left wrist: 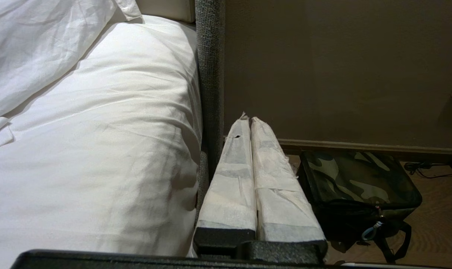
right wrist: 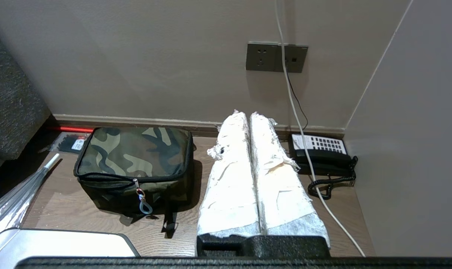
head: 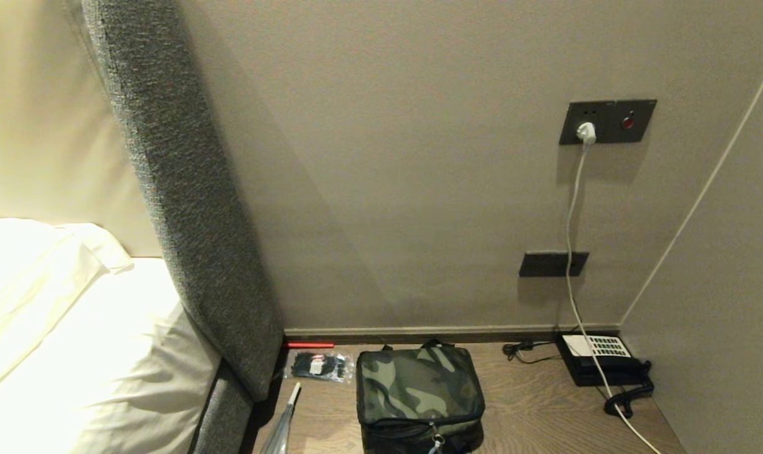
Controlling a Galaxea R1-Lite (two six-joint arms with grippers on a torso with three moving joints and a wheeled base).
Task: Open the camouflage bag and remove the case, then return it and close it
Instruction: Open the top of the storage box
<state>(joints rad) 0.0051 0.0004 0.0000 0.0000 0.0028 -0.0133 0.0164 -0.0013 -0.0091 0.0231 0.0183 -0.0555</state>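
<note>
right gripper (right wrist: 250,116): wrapped fingers pressed together, holding nothing — hanging above the wooden bedside table (right wrist: 334,209), between bag and telephone (right wrist: 317,149).
left gripper (left wrist: 249,120): fingers clenched too, empty, over the table's bed-side edge.
camouflage bag (head: 419,394): zipped shut, mid-table toward the front edge, zip pull (right wrist: 144,203) facing the robot.
case: not visible, presumably inside.
step: opening not yet begun.
next move: likely spread one gripper's fingers, reach the pull — then run the zip round the lid.
</note>
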